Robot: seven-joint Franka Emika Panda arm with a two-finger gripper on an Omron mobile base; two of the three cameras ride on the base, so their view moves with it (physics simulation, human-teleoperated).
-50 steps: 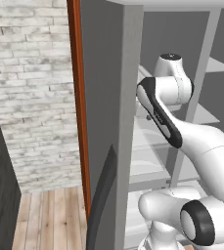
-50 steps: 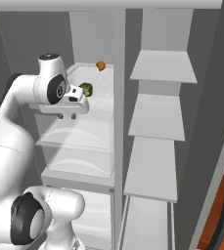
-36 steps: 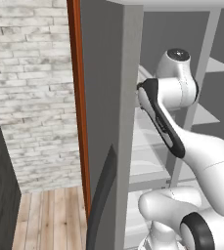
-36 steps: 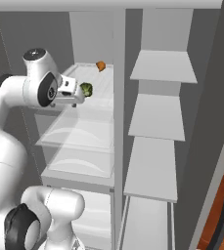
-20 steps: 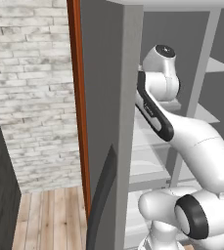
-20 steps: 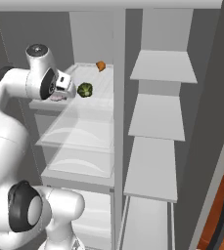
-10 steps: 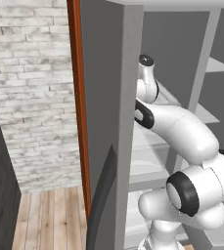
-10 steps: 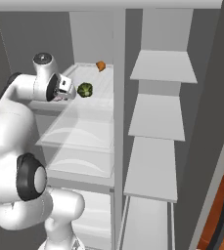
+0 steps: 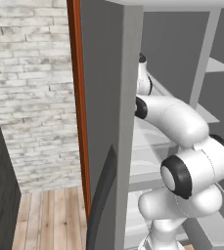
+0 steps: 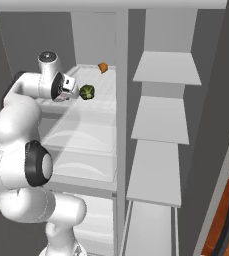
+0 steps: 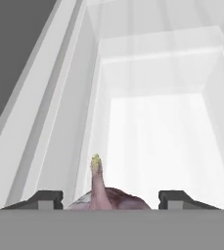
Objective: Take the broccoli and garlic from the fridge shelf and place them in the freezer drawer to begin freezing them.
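gripper (image 10: 77, 93) raised to top fridge shelf (image 10: 88, 107), tip just beside broccoli (image 10: 87, 92). broccoli seen on shelf near front. orange item (image 10: 103, 67) further back on shelf. pinkish garlic (image 11: 103, 194) seen between fingertips (image 11: 45, 198); whether gripped cannot be told.

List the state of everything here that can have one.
Fridge: open, shelves exposed.
Gripper: open, fingers either side of the garlic.
Broccoli: resting on the top shelf.
Garlic: between the fingertips.
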